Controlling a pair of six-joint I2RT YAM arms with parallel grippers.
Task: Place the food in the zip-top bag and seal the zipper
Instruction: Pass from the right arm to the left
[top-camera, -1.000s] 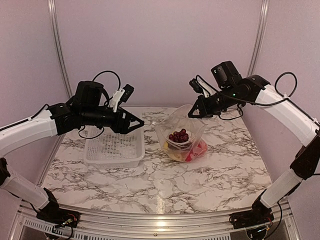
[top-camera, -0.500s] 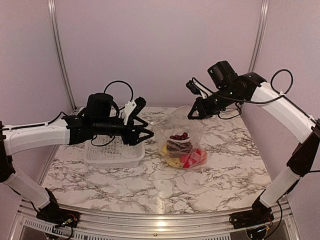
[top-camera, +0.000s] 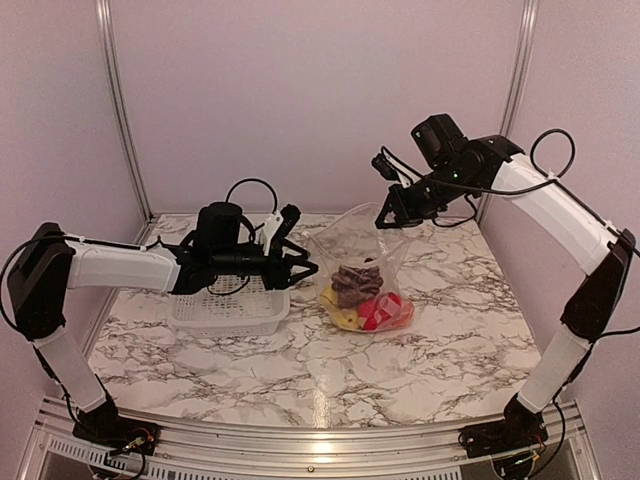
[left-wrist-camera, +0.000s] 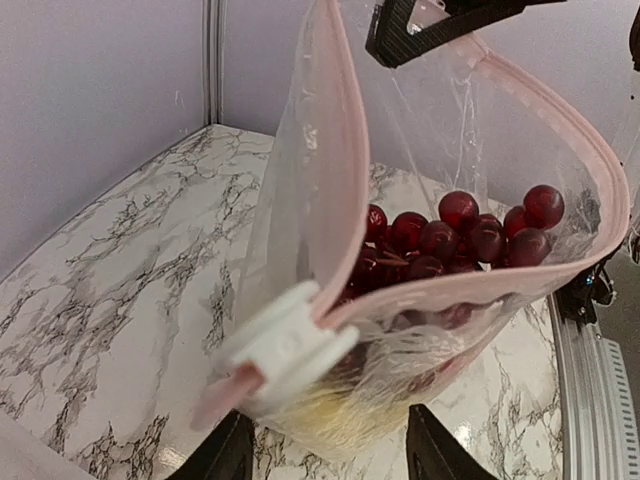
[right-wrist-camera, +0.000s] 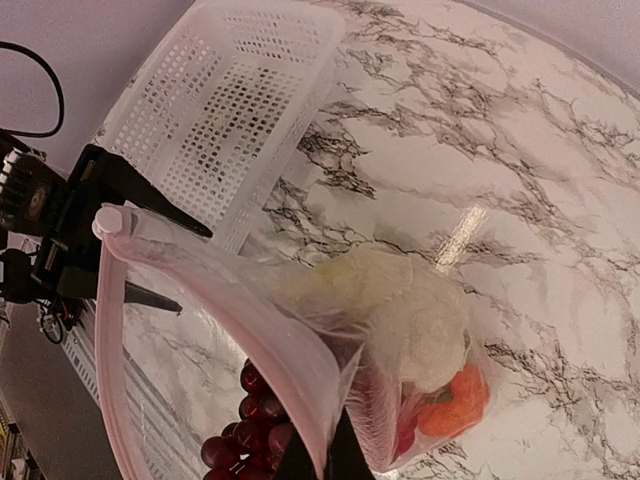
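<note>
The zip-top bag (top-camera: 365, 255) stands near the middle of the tabletop (top-camera: 450, 330), just right of the white basket (top-camera: 230, 300). Its belly rests on the marble and its mouth gapes upward. Inside are the grape bunch (left-wrist-camera: 450, 235), a pale piece (right-wrist-camera: 400, 310), an orange fruit (right-wrist-camera: 455, 395), a red piece (top-camera: 385, 312) and a yellow piece (top-camera: 345, 320), so loading looks finished and sealing is the step in hand. The right jaws are pinched tight on the far corner of the mouth, holding it up. The left jaws stand partly apart, one finger on each side of the white slider (left-wrist-camera: 285, 345) at the near end of the zipper (left-wrist-camera: 330, 150), not visibly touching it. To seal well, they should probably close squarely on the slider and draw it straight along the strip toward the right jaws. The right arm should hold that edge taut so both lips meet, with the grapes below the track.
</note>
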